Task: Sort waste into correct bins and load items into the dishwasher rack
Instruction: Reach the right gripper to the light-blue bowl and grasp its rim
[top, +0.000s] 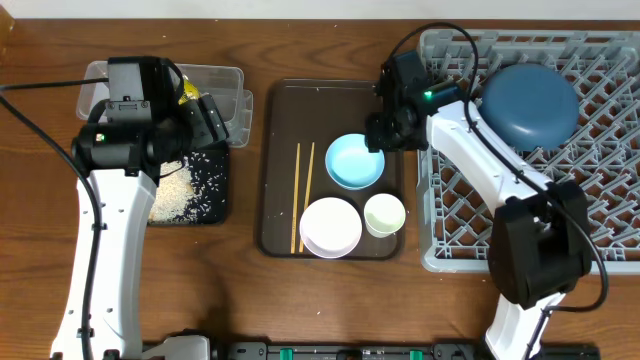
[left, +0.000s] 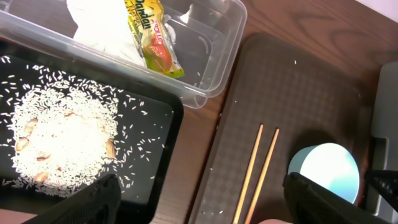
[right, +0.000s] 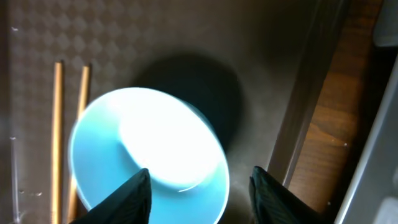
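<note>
The light blue bowl (top: 355, 160) sits on the brown serving tray (top: 285, 110), with the white bowl (top: 331, 226), pale green cup (top: 384, 214) and chopsticks (top: 303, 195). My right gripper (top: 382, 135) is open just above the light blue bowl's right rim (right: 149, 149), one finger over the bowl and one outside it. The dark blue plate (top: 530, 105) lies in the grey rack (top: 600, 230). My left gripper (top: 207, 118) is open and empty over the edge of the black tray (left: 168, 155), which holds rice (left: 62, 137). The clear tub (left: 217, 56) holds the napkin (left: 99, 25) and wrapper (left: 152, 37).
The rack's left wall (right: 385, 124) stands close to the right of the brown tray's rim (right: 305, 112). A strip of bare wooden table (top: 245, 200) runs between the black tray and the brown tray. A few stray rice grains lie on the brown tray (left: 298, 87).
</note>
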